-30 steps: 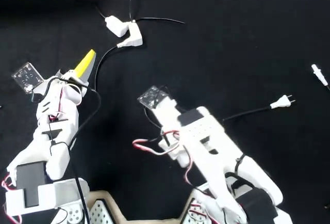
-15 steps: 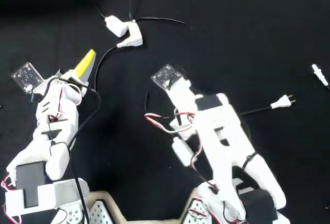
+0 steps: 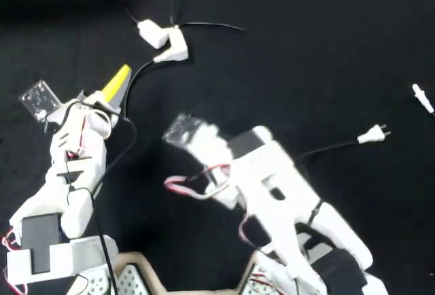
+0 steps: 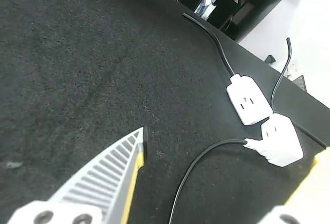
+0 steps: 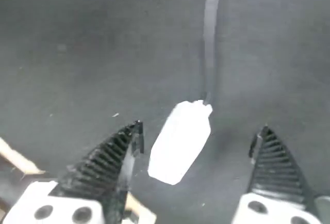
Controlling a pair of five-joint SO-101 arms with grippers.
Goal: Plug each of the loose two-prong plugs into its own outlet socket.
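Two white outlet sockets lie at the table's far side: one (image 3: 152, 35) (image 4: 248, 99) with its slots bare, the other (image 3: 174, 48) (image 4: 281, 141) with a white plug and black cord (image 4: 253, 144) against its end. My left gripper (image 3: 115, 84) (image 4: 232, 146) is open, short of these sockets, holding nothing. My right gripper (image 5: 200, 130) is open around a white outlet socket lying on the cloth, its cord running away from me. A loose two-prong plug (image 3: 372, 132) lies at the right.
A small white plug piece (image 3: 421, 98) lies near the right edge. Black cords (image 3: 207, 26) trail from the sockets toward the back. The right arm's body (image 3: 272, 179) spans the table's middle. Black cloth (image 3: 306, 64) covers the table.
The right arm swung right half a second ago and has come back left and nearer. The left arm has barely moved.
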